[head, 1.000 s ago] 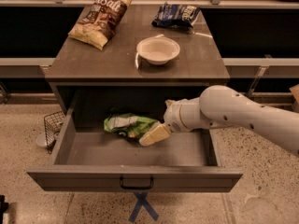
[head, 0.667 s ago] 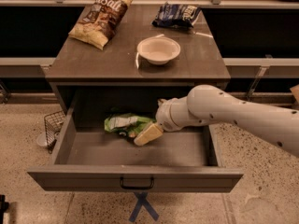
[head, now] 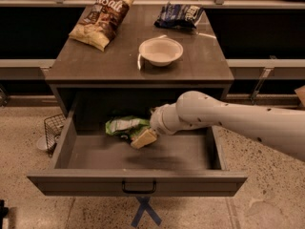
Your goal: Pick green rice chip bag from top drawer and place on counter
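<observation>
End effector (head: 143, 139) is down inside the open top drawer (head: 138, 182), a wide, deep grey box with a flat front and a small black metal handle (head: 139, 188) at its centre. Its pale tan tip sits at the right end of the small, glossy, bright green rice chip bag (head: 123, 126) and overlaps the bag's edge. It is wide open, not yet gripping.

The bag lies crumpled on the drawer floor, towards the back and left of centre. The smooth white arm (head: 228, 120), dotted with small dark marks, comes in from the right over the drawer's right wall and hides the back right corner.

The flat grey-brown worktop (head: 86, 66) is slightly glossy. On it:
- large brown-and-cream chip bag (head: 101, 17), back left
- crinkled dark blue snack bag (head: 180, 14), back right
- round white bowl (head: 161, 50), near centre

All three sit apart from each other.

On the speckled stone floor (head: 267, 194), a black wire basket (head: 51, 128) stands just beside the drawer's left wall. A blue tape cross (head: 146, 213) lies below the handle.
</observation>
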Available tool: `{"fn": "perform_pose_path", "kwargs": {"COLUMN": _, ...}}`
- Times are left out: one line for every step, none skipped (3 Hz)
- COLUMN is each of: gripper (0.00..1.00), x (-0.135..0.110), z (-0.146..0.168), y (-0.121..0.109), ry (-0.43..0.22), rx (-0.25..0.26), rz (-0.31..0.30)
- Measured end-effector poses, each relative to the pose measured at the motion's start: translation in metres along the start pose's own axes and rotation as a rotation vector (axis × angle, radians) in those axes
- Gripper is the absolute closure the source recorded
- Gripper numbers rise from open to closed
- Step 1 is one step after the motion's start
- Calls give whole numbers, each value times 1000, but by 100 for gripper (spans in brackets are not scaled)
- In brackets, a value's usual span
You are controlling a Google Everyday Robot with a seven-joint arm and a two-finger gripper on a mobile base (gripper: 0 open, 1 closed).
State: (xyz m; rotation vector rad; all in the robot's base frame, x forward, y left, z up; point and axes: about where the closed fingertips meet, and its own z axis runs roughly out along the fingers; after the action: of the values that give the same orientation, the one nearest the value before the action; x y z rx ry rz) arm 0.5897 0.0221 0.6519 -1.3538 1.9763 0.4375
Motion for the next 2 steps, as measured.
{"fn": "perform_pose_path", "kwargs": {"gripper": 40, "x": 0, "z": 16, "y": 1, "ry": -14, "rx": -15, "rz": 7}}
{"fn": "perform_pose_path", "kwargs": {"gripper": 62, "x": -1, "z": 19, "y": 0, "ry": -23, "rx": -30, "rz": 13}}
